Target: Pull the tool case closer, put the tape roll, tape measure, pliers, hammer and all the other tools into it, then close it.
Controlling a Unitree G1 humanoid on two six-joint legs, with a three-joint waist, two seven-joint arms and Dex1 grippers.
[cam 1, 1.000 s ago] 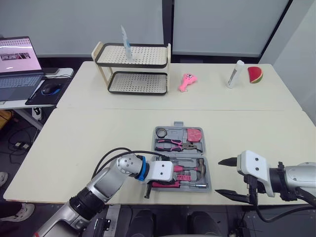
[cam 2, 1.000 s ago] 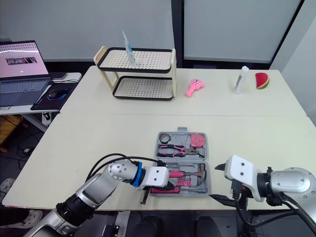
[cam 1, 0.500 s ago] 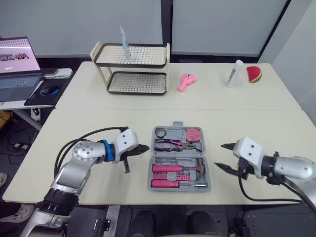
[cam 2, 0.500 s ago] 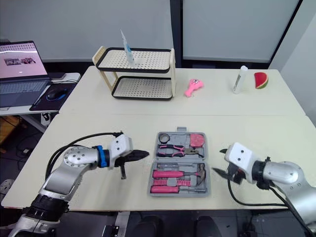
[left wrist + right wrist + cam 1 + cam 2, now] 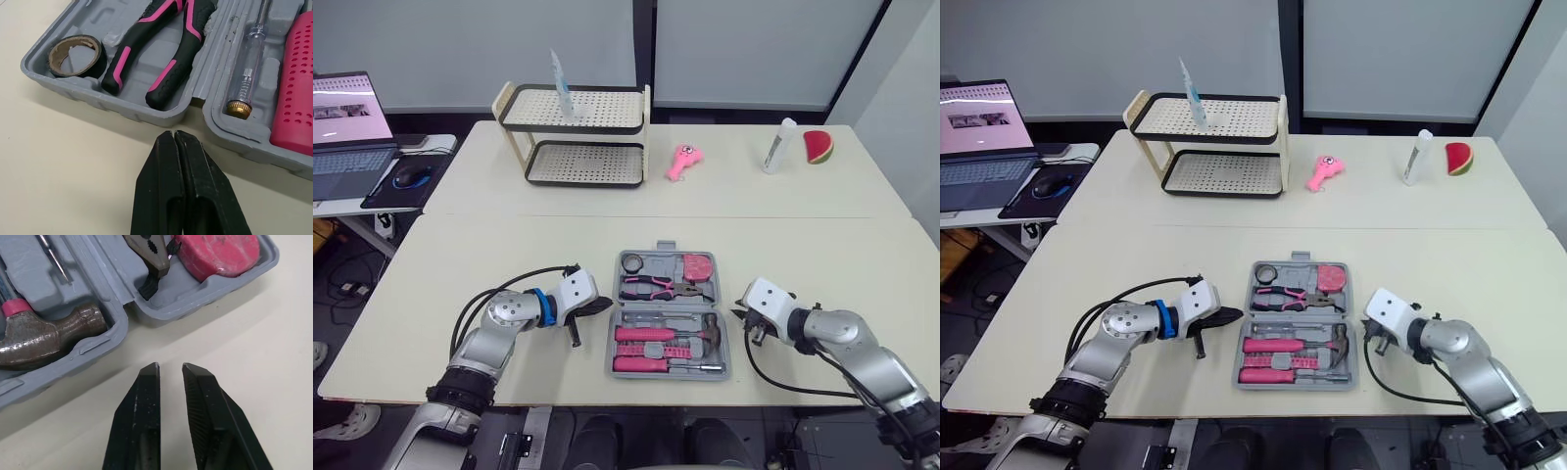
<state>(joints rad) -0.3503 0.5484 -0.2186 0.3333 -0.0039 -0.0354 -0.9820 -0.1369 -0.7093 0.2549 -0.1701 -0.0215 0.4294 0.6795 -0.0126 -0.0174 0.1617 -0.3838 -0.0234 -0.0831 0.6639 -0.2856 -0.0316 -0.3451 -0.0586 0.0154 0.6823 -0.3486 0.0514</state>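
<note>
Currently, the open tool case (image 5: 656,262) is flanked.
Left gripper (image 5: 174,133) is held pressed together at 9 o'clock; right gripper (image 5: 170,367), slightly spread, at 3 o'clock.

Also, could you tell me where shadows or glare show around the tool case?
Left wrist view: a soft shadow under the tool case rim, and a glint on the brass cap of the screwdriver. Right wrist view: a dull sheen on the hammer. Left eye view: even light, with a bright laptop screen.

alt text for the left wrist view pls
The left hand, black fingers shut, points at the rim of an open grey tool case on a cream table. Inside lie a tape roll, pink-and-black pliers, a clear screwdriver and a pink handle.
</note>
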